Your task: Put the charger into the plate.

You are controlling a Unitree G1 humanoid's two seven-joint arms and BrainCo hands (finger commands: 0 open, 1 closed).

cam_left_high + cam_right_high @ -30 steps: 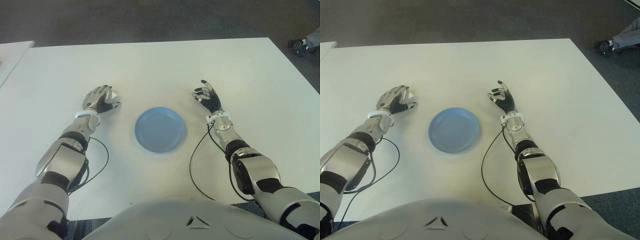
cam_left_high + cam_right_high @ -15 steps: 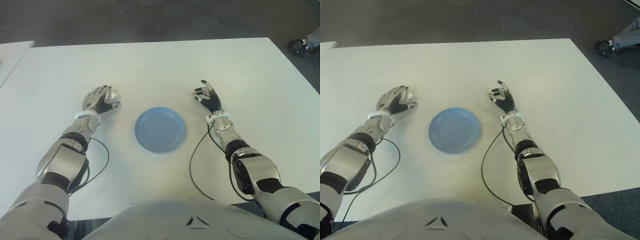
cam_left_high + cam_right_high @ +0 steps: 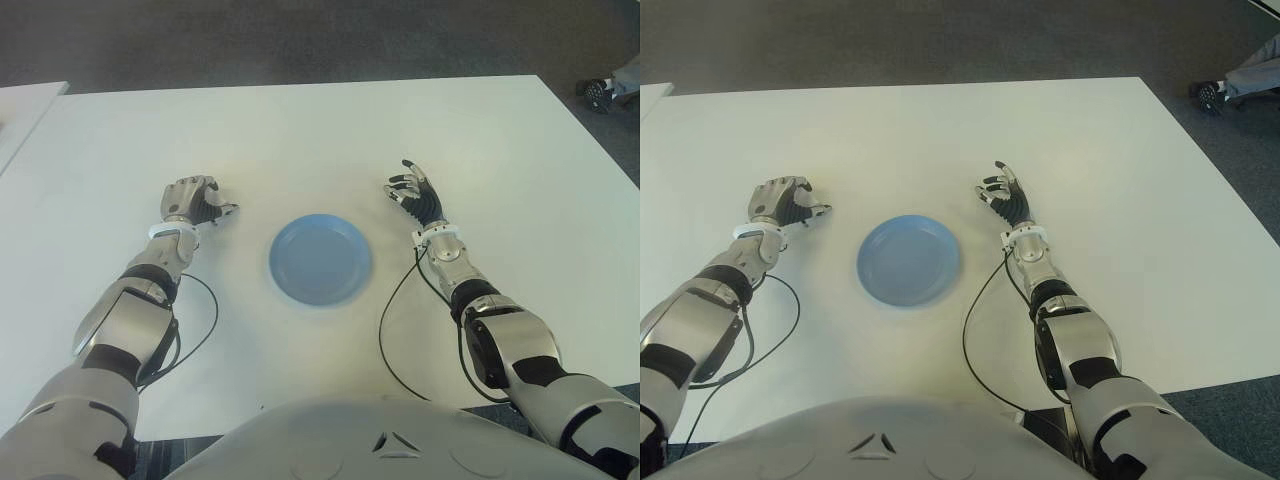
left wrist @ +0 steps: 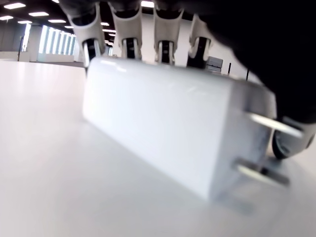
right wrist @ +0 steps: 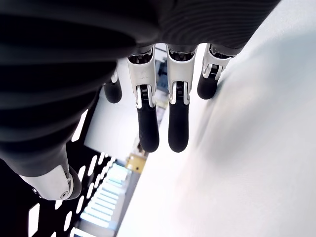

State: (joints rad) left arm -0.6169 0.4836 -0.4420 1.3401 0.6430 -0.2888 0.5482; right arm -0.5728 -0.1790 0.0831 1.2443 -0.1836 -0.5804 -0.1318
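Observation:
The charger (image 4: 168,133) is a white block with two metal prongs, lying on the white table (image 3: 320,140). My left hand (image 3: 195,200) is curled over it to the left of the plate, fingers (image 4: 128,47) wrapped over its far edge and the thumb by the prongs. In the eye views the hand hides the charger. A round blue plate (image 3: 320,258) with nothing in it sits at the table's middle, between my two hands. My right hand (image 3: 412,192) shows to the right of the plate, fingers (image 5: 148,123) loosely extended and holding nothing.
Black cables (image 3: 392,310) loop from both wrists across the near part of the table. A second white table's corner (image 3: 20,110) shows at the far left. A person's shoe (image 3: 600,92) is on the dark floor beyond the table's far right corner.
My left hand's fingers have curled down over the charger, which showed white beside them before and is now covered. The right hand and the plate have not moved.

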